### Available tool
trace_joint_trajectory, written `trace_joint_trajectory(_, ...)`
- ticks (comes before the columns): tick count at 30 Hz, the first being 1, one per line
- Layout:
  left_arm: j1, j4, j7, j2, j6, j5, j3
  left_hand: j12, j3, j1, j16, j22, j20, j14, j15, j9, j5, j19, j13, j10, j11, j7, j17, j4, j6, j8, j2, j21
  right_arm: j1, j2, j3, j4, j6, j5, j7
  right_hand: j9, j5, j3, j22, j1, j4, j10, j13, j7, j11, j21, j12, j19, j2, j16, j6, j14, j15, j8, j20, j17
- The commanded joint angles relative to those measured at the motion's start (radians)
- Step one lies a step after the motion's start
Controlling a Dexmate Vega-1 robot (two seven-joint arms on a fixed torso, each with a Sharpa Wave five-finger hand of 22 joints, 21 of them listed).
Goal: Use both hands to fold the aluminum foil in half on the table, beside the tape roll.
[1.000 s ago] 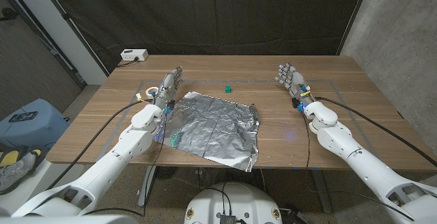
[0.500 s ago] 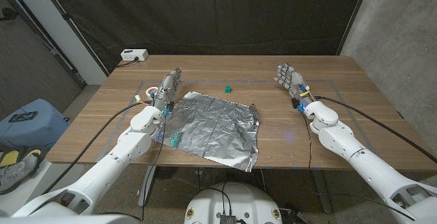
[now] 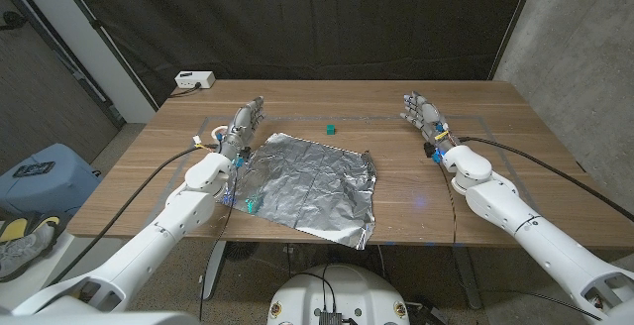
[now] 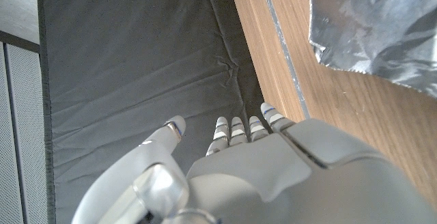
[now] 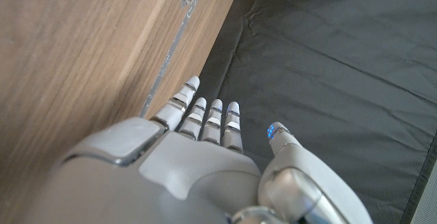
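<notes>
The wooden worktop point(image 3: 466, 97) carries the aluminum foil point(image 3: 315, 182), a crumpled sheet spread unfolded, its near corner reaching the worktop's front edge. Nothing is folded yet, so by my judgement the task stands at its opening step, the approach. The left hand point(image 3: 241, 131) hovers just beside the foil's far-left corner, fingers straight and apart, holding nothing; the right hand point(image 3: 424, 115) waits well apart from the foil's right edge, likewise spread and empty. Next, each hand likely needs to pinch an edge of the foil, lift it and carry it across to the opposite edge; the thin sheet may crease or slip. A faint ring, possibly the tape roll point(image 3: 217, 130), lies beside the foil's far-left corner, partly behind the left hand. A small green block point(image 3: 329, 128) sits just beyond the foil's far edge. No containers are on the worktop.
</notes>
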Motion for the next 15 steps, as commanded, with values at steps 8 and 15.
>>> trace_joint_trajectory(8,0.056,-0.072,-0.063,0.115,0.012,-0.004,-0.035,-0.003,0.007,0.025,-0.002,0.003,0.006,-0.013,0.003,0.001,0.002,0.004,0.001,0.001,0.001,0.002,0.002,-0.028,0.007,0.001,-0.006,-0.008,-0.001,-0.050,-0.029,-0.211,-0.250,-0.136,-0.188,0.005,0.002,0.005,0.001,0.039,-0.035,-0.003,0.005,0.015,0.016,0.000,-0.007,-0.007,-0.012,-0.004,0.004,-0.001,-0.011,-0.006,-0.031,-0.002)
trace_joint_trajectory(15,0.058,-0.077,-0.072,0.128,0.007,0.003,-0.037,-0.004,0.007,0.030,-0.003,0.003,0.006,-0.016,0.004,0.001,0.002,0.005,0.001,0.000,0.000,0.002,0.002,-0.037,0.005,-0.001,-0.007,-0.012,0.012,-0.069,-0.046,-0.302,-0.395,-0.177,-0.241,0.006,0.000,0.008,0.001,0.060,-0.060,-0.006,0.005,0.030,0.025,0.001,-0.009,-0.010,-0.019,-0.003,0.007,0.002,0.001,-0.007,-0.022,-0.005)
